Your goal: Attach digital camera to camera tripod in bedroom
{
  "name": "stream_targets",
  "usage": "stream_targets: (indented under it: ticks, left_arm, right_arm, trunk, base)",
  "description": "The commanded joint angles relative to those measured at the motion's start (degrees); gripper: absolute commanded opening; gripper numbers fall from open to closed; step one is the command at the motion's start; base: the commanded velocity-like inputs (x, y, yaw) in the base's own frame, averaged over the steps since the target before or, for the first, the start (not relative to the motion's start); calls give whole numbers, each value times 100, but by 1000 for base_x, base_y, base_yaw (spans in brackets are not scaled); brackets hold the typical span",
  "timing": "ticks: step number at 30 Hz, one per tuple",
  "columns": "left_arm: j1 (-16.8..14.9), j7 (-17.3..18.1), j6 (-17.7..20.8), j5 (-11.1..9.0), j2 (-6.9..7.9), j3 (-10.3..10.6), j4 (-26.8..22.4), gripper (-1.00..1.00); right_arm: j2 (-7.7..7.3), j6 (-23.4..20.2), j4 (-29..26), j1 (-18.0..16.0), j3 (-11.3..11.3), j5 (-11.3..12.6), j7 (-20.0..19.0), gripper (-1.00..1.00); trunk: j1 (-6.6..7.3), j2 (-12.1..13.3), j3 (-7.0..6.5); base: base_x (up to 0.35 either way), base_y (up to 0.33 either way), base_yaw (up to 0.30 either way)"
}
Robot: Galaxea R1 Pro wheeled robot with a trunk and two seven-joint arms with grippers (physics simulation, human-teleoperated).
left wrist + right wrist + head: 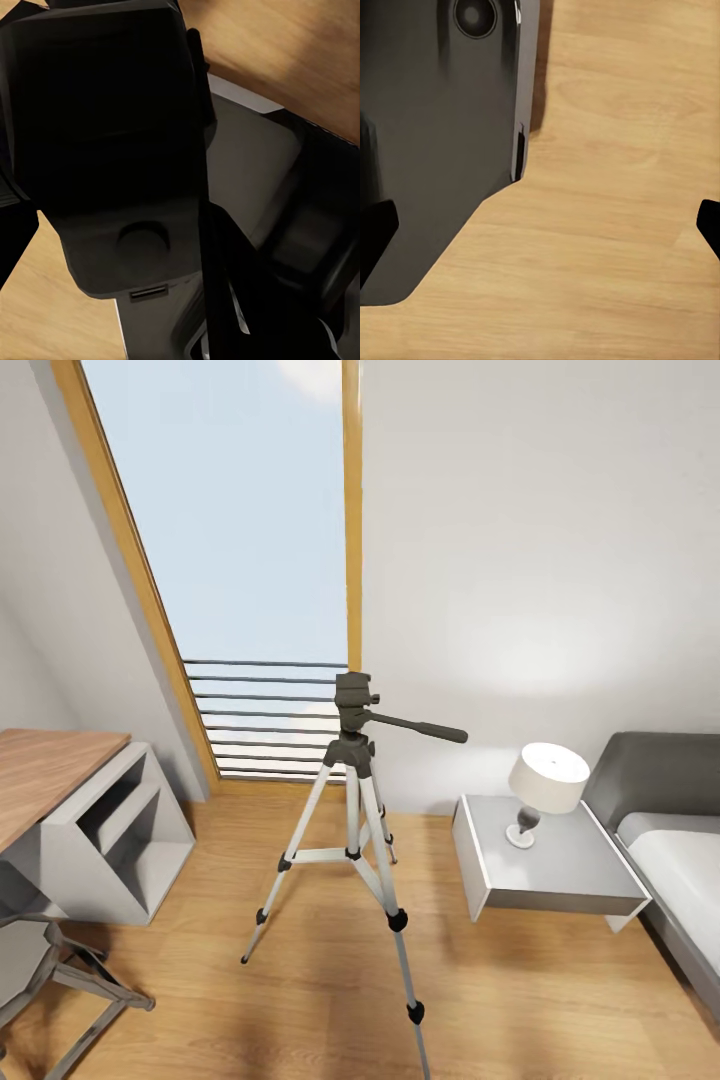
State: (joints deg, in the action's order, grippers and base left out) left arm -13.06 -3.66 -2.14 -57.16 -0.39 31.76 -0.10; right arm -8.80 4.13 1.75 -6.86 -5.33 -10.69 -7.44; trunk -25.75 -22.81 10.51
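You are holding the digital camera [105, 112] in the left gripper [112, 255]. Its black boxy body is sitting right between the jaws, so close to the wrist lens that it is blocking most of what lies beyond them. One dark fingertip [15, 247] is showing at the camera's side, pressed up beside it. Past the jaws, a grey and black part of the robot's base [247, 172] is passing over the light wood floor [300, 45]. Your right gripper [540, 225] is hanging released, its two black fingertips [375, 232] standing wide apart with bare floor [607, 247] lying between them. A dark panel of the robot's own body [442, 135] is sitting just beyond the jaws to one side. In the head view you are facing the camera tripod [352, 830], which is standing upright on the floor with its three pale legs spread and its pan handle [415, 727] pointing toward the nightstand [548, 865]. Behind it is the tall wood-framed window [250, 560]. A lamp [545, 785] is resting on the nightstand, the bed [670, 860] is touching the far side of that stand, and a desk [50, 770] is sitting off to the other side.
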Motion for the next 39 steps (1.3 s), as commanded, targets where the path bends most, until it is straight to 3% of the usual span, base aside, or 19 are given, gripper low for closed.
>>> stream_targets:
  ticks: [1,14,18,19,21,22,24,25,27,30,32,33,37,39]
  left_arm:
    - [-3,-2,-15,-40,-1,49,1,-100]
    - [-3,-3,-15,-44,7,46,1,-100]
    - [-3,-34,-14,-105,60,32,9,-100]
    - [-3,-38,-14,-106,59,32,9,-100]
    - [-3,-36,-14,-104,58,32,9,-100]
    - [-3,-34,-14,-104,57,33,10,-100]
    - [-3,-33,-14,-103,57,33,8,-100]
    - [-3,-32,-16,-103,57,35,7,-100]
    - [-3,-31,-15,-103,57,37,6,-100]
    - [-3,-30,-14,-102,57,40,2,-100]
    - [-3,-30,-14,-101,53,40,2,-100]
    - [-3,-30,-14,-98,50,40,1,-100]
    - [-3,-27,-14,-95,49,40,1,-100]
    - [-3,-24,-14,-94,48,40,1,-100]
  right_arm:
    - [-2,30,19,-8,-49,-53,-12,100]
    - [1,5,19,-8,-45,-45,-12,100]
    - [-61,-10,-134,-3,-7,-117,-76,100]
    - [-75,-511,-1223,47,-4,-135,-197,100]
    - [-76,-863,-1718,53,-9,-131,-248,100]
    - [-75,-1288,-2292,56,-18,-110,-313,100]
    - [-73,-1756,-2917,58,-30,-87,-394,100]
    - [-71,-2230,-3563,59,-41,-71,-490,100]
    - [-71,-2680,-4206,60,-50,-58,-601,100]
    - [-39,-3765,-6012,61,-67,-37,-1020,100]
    - [-29,-4067,-6548,42,-70,-33,-1163,100]
    - [-16,-4668,-7379,-47,-72,-26,-1405,100]
    - [-4,-5264,-7809,-422,-64,-20,-1610,100]
    - [6,-5661,-7949,-849,-56,-13,-1780,100]
  trunk:
    - [-3,-11,11]
    - [-3,-11,11]
    - [-3,-11,11]
    - [-3,-11,11]
    - [-3,-11,11]
    - [-3,-11,11]
    - [-3,-11,11]
    - [-3,-11,11]
    - [-3,-11,11]
    - [-3,-11,11]
    - [-3,-11,11]
    - [-3,-11,11]
    - [-3,-11,11]
    - [-3,-11,11]
  base:
    - [0,0,0]
    - [0,0,0]
    - [0,0,0]
    - [0,0,0]
    - [0,0,0]
    - [0,0,0]
    - [0,0,0]
    - [0,0,0]
    - [0,0,0]
    - [0,0,0]
    - [0,0,0]
    - [0,0,0]
    - [0,0,0]
    - [0,0,0]
